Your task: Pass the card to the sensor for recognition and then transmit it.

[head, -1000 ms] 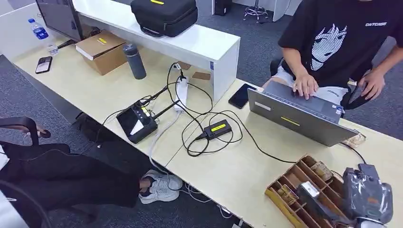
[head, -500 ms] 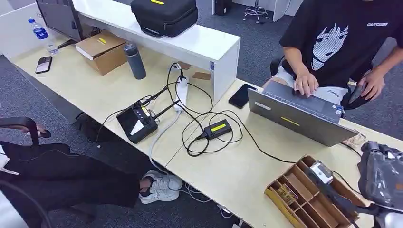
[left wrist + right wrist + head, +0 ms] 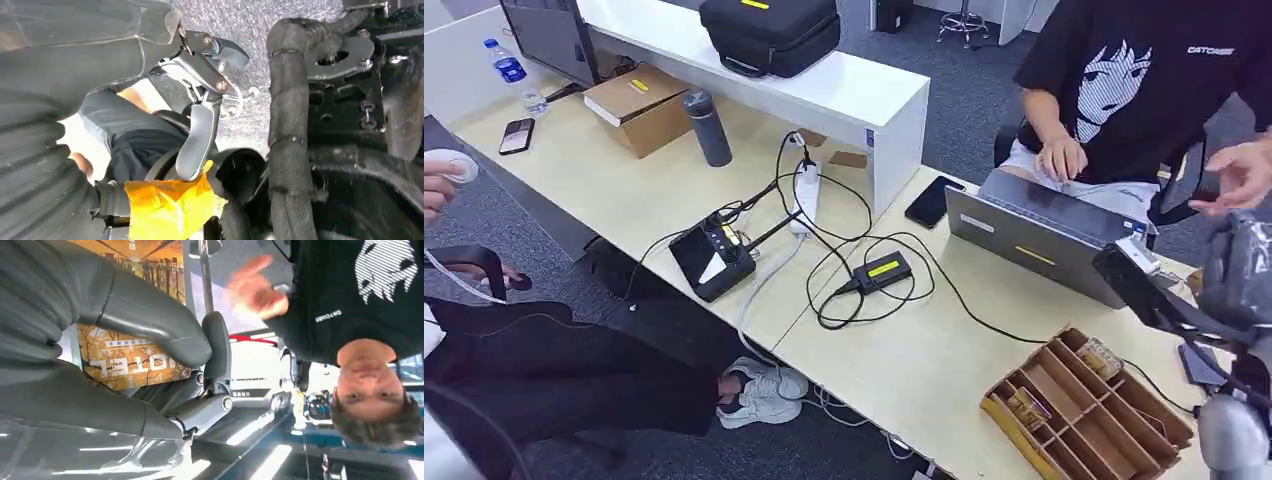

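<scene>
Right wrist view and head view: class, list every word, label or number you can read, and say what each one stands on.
"HOTEL", shown turned in the right wrist view, on the card held in the right hand.
Small white wording on the person's black T-shirt, at the shoulder: too small to read.
Finer print on the card: blurred.
Yellow labels on the black bag, cardboard box and laptop: unreadable.
</scene>
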### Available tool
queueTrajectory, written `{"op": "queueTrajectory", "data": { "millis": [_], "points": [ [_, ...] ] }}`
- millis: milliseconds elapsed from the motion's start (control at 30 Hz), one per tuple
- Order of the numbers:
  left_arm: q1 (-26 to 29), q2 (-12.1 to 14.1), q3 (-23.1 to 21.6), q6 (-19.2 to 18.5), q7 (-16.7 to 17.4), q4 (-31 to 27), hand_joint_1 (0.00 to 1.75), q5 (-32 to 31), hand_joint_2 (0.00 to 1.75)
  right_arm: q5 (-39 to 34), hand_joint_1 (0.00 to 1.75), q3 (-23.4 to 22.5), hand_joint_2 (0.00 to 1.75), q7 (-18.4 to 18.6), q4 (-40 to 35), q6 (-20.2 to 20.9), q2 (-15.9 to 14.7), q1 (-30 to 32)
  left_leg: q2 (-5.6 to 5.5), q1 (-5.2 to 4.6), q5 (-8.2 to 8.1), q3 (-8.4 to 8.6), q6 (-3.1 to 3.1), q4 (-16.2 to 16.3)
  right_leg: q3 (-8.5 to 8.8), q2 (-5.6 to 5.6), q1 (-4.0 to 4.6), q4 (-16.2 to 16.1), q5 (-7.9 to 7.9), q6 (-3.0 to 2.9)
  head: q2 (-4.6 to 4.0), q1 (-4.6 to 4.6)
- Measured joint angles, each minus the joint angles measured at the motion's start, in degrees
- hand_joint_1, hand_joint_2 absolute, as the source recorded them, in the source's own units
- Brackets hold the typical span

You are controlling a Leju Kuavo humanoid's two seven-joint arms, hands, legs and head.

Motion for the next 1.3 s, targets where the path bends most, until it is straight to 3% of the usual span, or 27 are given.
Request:
{"op": "queueTrajectory", "data": {
  "millis": [333,367,400,433,567,800,1067,1300],
  "points": [
    [-0.5,-1.5,0.0,0.2,0.4,1.9,0.00,0.1,1.75,0.3,1.75,0.0,1.75,0.9,3.4,0.0,3.7,-1.4,0.00,0.00,0.00,-0.03,0.00,0.0,-0.03,0.00,0.00,0.0,0.00,0.00,0.00,0.00],
    [-0.5,-1.6,0.0,0.3,0.4,1.9,0.00,0.2,1.75,0.3,1.64,0.0,1.75,0.9,3.4,-0.1,3.9,-1.4,0.00,0.00,0.00,-0.03,0.00,0.0,-0.04,0.00,0.00,0.0,0.00,0.00,0.00,0.02],
    [-0.5,-1.7,0.0,0.4,0.4,2.0,0.00,0.3,1.75,0.3,1.40,0.0,1.75,0.9,3.5,-0.2,4.1,-1.4,0.00,0.00,0.00,-0.03,0.00,0.0,-0.04,0.00,0.00,0.0,0.00,0.00,0.00,0.00],
    [-0.5,-1.8,0.0,0.5,0.4,2.0,0.00,0.4,1.75,0.3,0.00,0.0,1.75,0.9,3.5,-0.3,4.2,-1.3,0.00,0.00,0.00,-0.03,0.00,0.0,-0.04,0.00,0.00,0.0,0.00,0.00,0.00,0.00],
    [-0.5,-2.0,0.0,1.1,0.3,2.0,0.00,0.7,1.75,-2.2,0.00,-0.1,1.75,1.1,3.2,-0.6,4.9,-0.7,0.01,0.00,0.00,-0.02,0.00,0.0,-0.04,0.00,0.00,0.0,0.00,0.00,0.00,0.02],
    [-0.8,-2.6,0.0,0.1,0.4,2.8,0.00,0.7,1.75,-18.6,0.00,-5.2,1.75,-0.8,3.7,0.6,6.2,0.0,0.00,0.00,0.00,-0.03,0.00,0.0,-0.05,-0.01,0.00,0.0,0.00,0.00,0.00,0.00],
    [-1.4,-3.6,0.0,-1.7,1.0,5.3,0.00,-0.5,1.75,-37.9,0.00,-17.6,1.75,-1.8,6.0,0.6,5.9,-0.1,-0.03,-0.01,0.00,-0.03,0.00,0.0,-0.06,-0.02,-0.01,0.0,0.00,0.00,0.00,0.00],
    [-1.5,-4.0,0.0,-3.9,1.1,8.1,0.00,-2.3,1.75,-50.8,0.00,-31.7,1.75,-7.3,8.6,1.0,0.2,0.2,-0.10,-0.02,-0.02,-0.07,0.03,0.1,-0.03,-0.13,-0.02,-0.1,0.01,0.02,0.00,0.02]
  ]
}}
